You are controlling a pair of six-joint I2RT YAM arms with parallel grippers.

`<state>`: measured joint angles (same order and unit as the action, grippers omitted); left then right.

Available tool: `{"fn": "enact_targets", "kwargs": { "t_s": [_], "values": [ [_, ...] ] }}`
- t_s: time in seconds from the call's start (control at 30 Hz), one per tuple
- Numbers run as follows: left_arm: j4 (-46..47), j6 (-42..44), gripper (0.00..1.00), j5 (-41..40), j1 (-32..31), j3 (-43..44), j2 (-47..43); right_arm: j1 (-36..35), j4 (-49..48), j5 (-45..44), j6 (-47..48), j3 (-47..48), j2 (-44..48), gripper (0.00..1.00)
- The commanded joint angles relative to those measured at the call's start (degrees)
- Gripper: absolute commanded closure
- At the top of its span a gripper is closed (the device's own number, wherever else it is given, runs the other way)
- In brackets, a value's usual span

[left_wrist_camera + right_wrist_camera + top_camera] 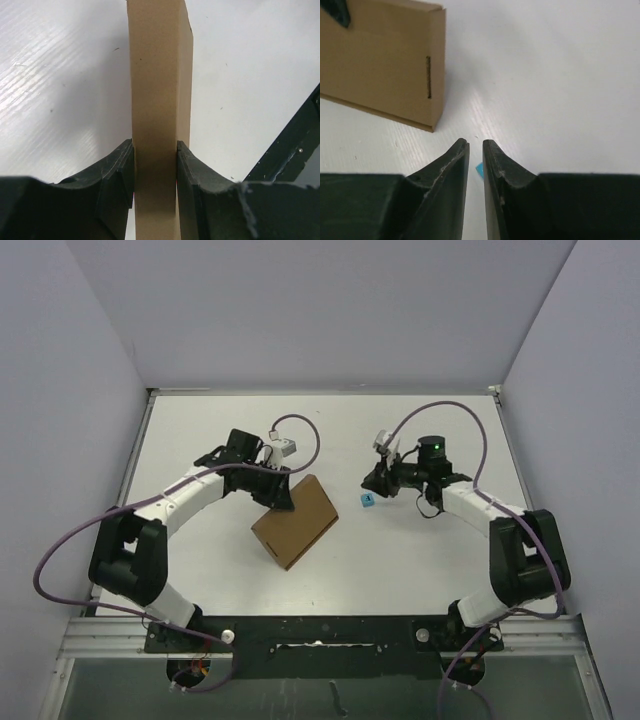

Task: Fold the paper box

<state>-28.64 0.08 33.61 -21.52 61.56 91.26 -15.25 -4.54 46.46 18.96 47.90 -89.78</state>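
The paper box [296,520] is a slim brown cardboard box standing tilted on one long edge in the middle of the table. My left gripper [280,495] is shut on the middle of its upper long edge. In the left wrist view both pads press the narrow face of the paper box [160,90], with the left gripper [155,150] around it. My right gripper [372,483] hovers to the right of the box, apart from it. In the right wrist view the right gripper [475,142] stands open by a narrow gap with nothing gripped. The paper box [385,70], with a slit near its end, lies ahead to the left.
A tiny blue cube [368,500] lies on the white table just below the right gripper. The blue cube [480,170] shows through the gap between its fingers. Grey walls enclose the table [420,560] on three sides. A dark frame edge [290,150] shows at the right.
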Motion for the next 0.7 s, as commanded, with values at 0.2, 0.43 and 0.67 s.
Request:
{"fn": "enact_targets", "kwargs": {
  "t_s": [0.2, 0.43, 0.67],
  "values": [
    [-6.8, -1.9, 1.0, -36.7, -20.9, 0.4, -5.5, 14.0, -2.9, 9.9, -7.0, 0.1, 11.3, 0.8],
    [-11.7, -4.4, 1.0, -46.8, -32.5, 4.8, 1.4, 18.0, -2.9, 10.6, -9.1, -0.2, 13.8, 0.8],
    [-15.3, -7.4, 1.0, -47.8, -37.4, 7.9, 8.5, 19.5, -2.8, 10.7, -9.8, -0.6, 14.7, 0.8]
  ]
}}
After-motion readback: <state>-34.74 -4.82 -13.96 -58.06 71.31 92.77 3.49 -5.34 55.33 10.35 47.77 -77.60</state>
